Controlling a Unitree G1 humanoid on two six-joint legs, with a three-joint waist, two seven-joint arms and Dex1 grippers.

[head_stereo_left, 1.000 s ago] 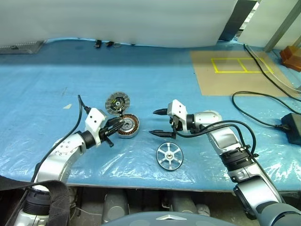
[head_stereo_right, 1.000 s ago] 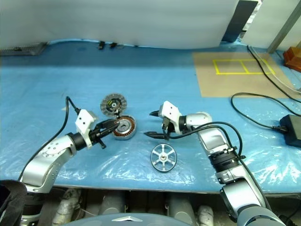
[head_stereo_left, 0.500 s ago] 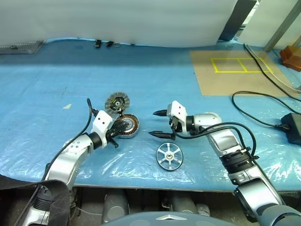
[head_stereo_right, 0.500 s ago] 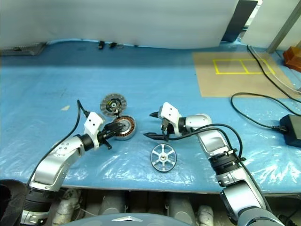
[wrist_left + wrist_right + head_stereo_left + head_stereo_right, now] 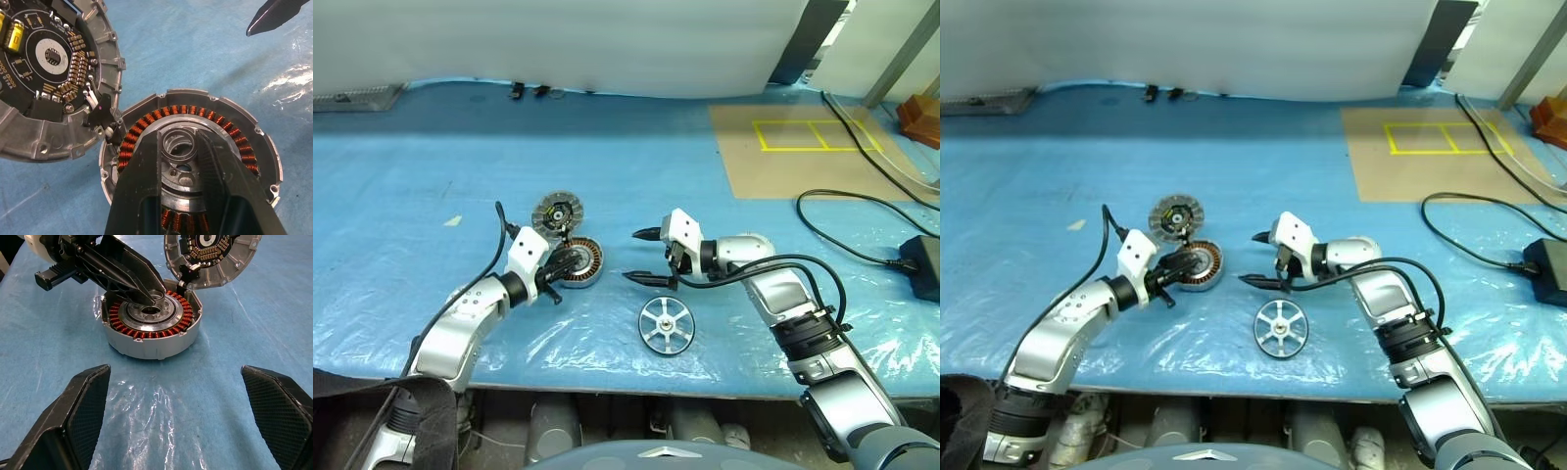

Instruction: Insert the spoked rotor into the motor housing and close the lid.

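Observation:
The motor housing lies on the blue sheet, copper windings ringing its pale centre. My left gripper reaches in from the left and is shut on the centre ring, one finger on each side of it. The lid lies open just behind the housing, circuit board facing up, joined to it by short wires. The spoked rotor rests flat near the table's front edge. My right gripper hovers open to the right of the housing, pointing at it, with nothing between its fingers.
A brown board marked with yellow tape lies at the back right. Black cables and a black power block sit at the far right. The table's front edge runs just below the rotor.
My left wrist has edged slightly to the right and its elbow has drawn in, with the gripper staying on the housing's centre. The right arm, rotor and lid have not moved.

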